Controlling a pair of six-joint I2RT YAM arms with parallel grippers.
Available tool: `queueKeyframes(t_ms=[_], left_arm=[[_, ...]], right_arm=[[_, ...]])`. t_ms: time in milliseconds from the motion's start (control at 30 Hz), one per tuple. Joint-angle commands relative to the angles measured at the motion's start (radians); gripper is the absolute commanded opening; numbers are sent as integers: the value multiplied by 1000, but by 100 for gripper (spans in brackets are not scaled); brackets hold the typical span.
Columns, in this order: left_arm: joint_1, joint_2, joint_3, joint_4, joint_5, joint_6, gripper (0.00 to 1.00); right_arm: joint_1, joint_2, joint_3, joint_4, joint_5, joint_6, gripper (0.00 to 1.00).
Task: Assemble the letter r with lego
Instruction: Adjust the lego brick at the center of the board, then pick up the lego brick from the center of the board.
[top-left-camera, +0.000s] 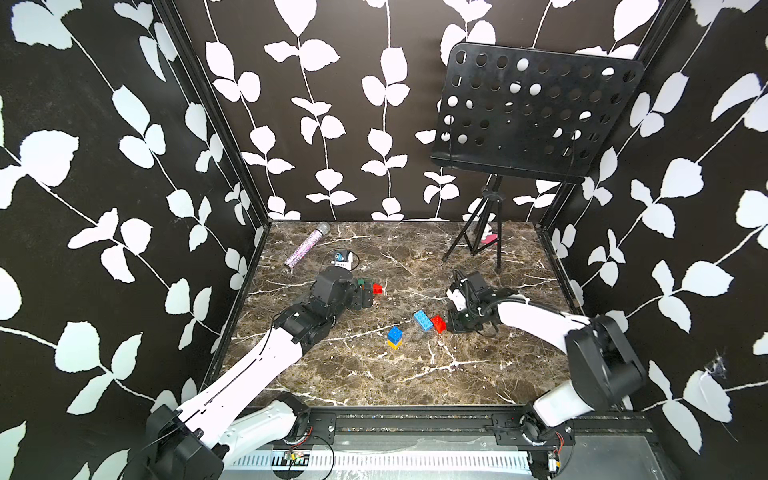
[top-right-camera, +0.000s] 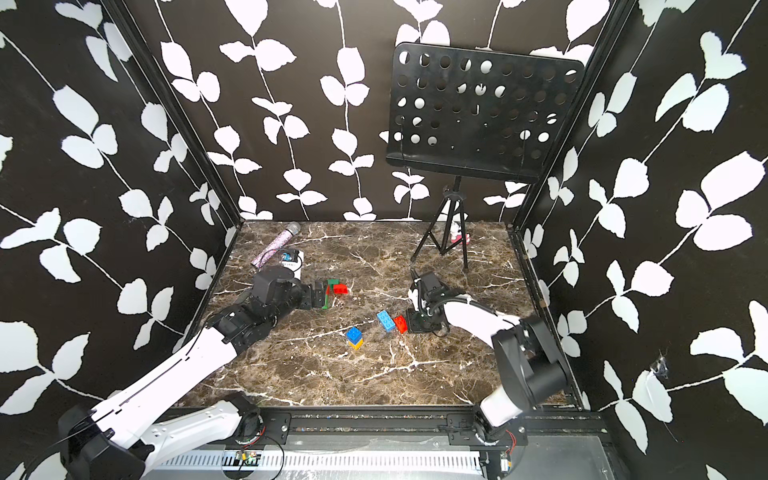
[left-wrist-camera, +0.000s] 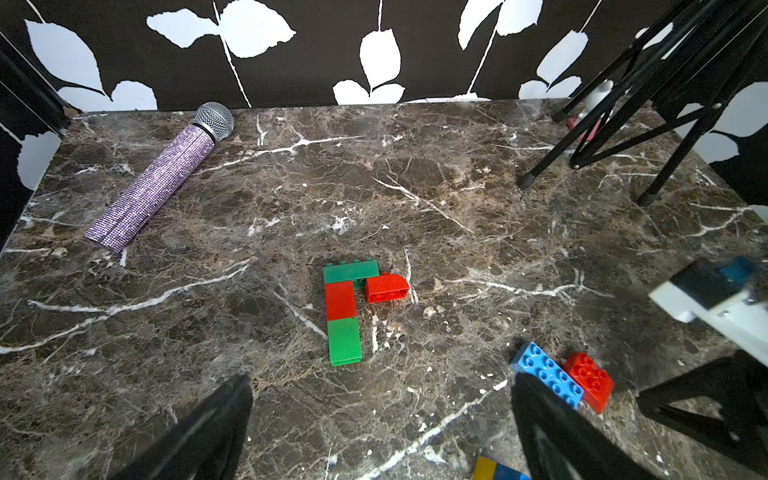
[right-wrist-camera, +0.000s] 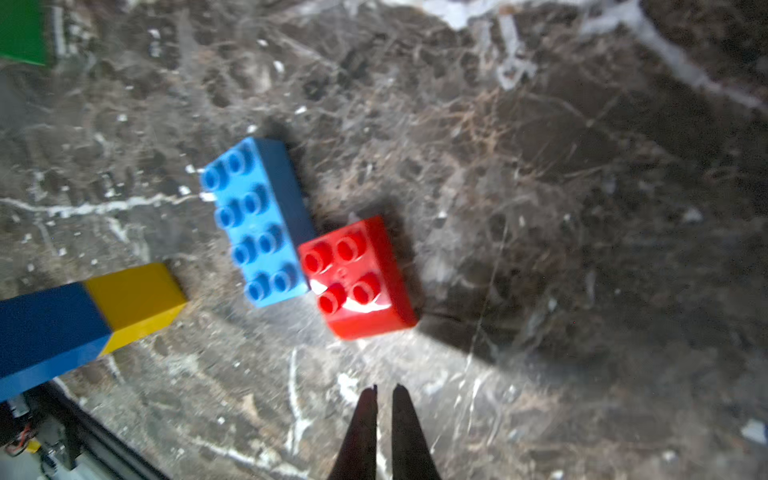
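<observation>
- Right gripper (right-wrist-camera: 384, 392): jaws pinched almost together with nothing between them, just beside the red studded brick (right-wrist-camera: 357, 276).
- Left gripper (left-wrist-camera: 379, 380): jaws spread wide and empty, well above the table (left-wrist-camera: 457, 208).
- Lego count: eight bricks, all on the table.
- One red studded brick touches one light blue brick (right-wrist-camera: 257, 220) at a corner.
- One blue brick (top-left-camera: 395, 333) sits on one yellow brick (top-left-camera: 394, 344).
- Four lie flat as the letter, ahead of the left gripper:
  - The dark green brick (left-wrist-camera: 351, 272) runs across the top.
  - The flat red brick (left-wrist-camera: 340, 300) and the light green brick (left-wrist-camera: 345, 340) form the column below it.
  - The curved red brick (left-wrist-camera: 387, 287) sits under the dark green brick's free end.
- One microphone (left-wrist-camera: 162, 178), one music stand (top-left-camera: 536, 112).
- Small device (top-left-camera: 343, 258) by the left arm: label too small to read.

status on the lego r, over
Left end effector open, empty, by the r shape. Right end effector shut, empty, beside loose red brick. Microphone far off, nothing blocking.
</observation>
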Motion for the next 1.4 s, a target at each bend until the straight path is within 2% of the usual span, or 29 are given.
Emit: queueKeyframes(t_ms=[0,33,167,233,367,667,1100,1367], left_arm=[[3,-5,4,19,5,-7,99],[4,-6,0,24,4,-8,99],[3,-19,-12,43,8,-24,99],[4,-35,-28,62,6,-39,99],[29,-85,-79,84,-3,-123,99],[43,-238,-196,122,-108,-146,99],[45,-221,-223,109,-119,-162,99],[47,-226,-227,100,-111,-160,99]], right_arm=[[3,-68,30,-55,55,14,13],[3,-71,54,-57,68,-8,17],[29,3,171,-58,-17,-134,30],[67,63,230,-83,18,-204,34],[119,239,346,-169,72,-318,37],[153,337,383,-144,108,-359,46],[219,416,426,-156,212,-383,49],[221,445,426,-136,243,-368,44]])
